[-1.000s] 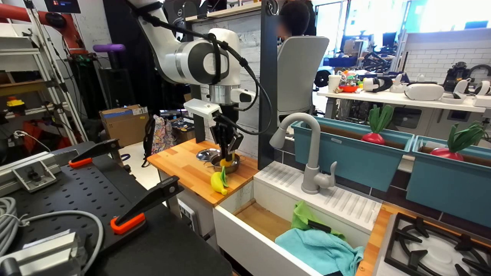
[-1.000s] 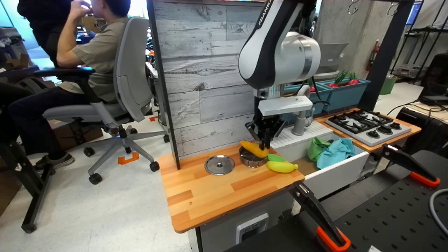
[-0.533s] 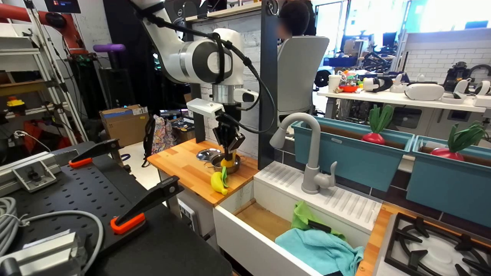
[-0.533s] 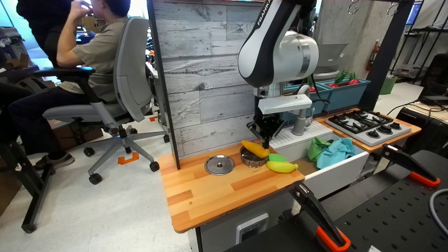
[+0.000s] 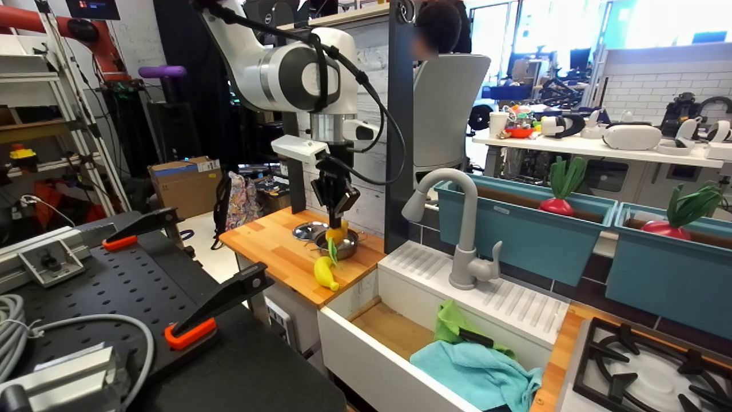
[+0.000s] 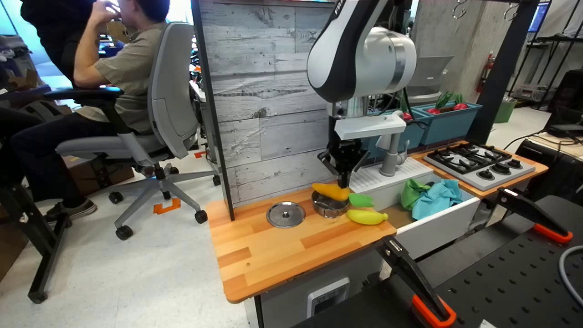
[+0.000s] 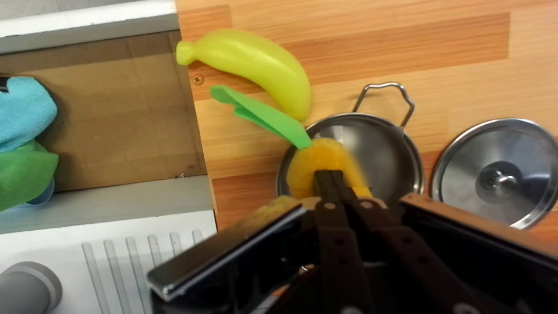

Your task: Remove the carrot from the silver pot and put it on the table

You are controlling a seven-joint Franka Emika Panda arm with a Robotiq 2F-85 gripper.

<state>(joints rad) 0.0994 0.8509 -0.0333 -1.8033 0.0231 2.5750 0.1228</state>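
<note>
The carrot (image 6: 329, 191) is held over the silver pot (image 6: 327, 212), its thick leafy end pinched by nearly closed fingers (image 7: 323, 185); its long axis is slanted across the pot's mouth, leaves (image 7: 270, 121) beyond the rim.

Gray plank wall (image 6: 268, 95), pale floor (image 6: 159, 278), bright windows (image 5: 560, 23).

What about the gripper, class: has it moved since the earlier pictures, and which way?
Yes. Judged against the fixed gray faucet in an exterior view, the gripper has moved slightly, mainly upward.
</note>
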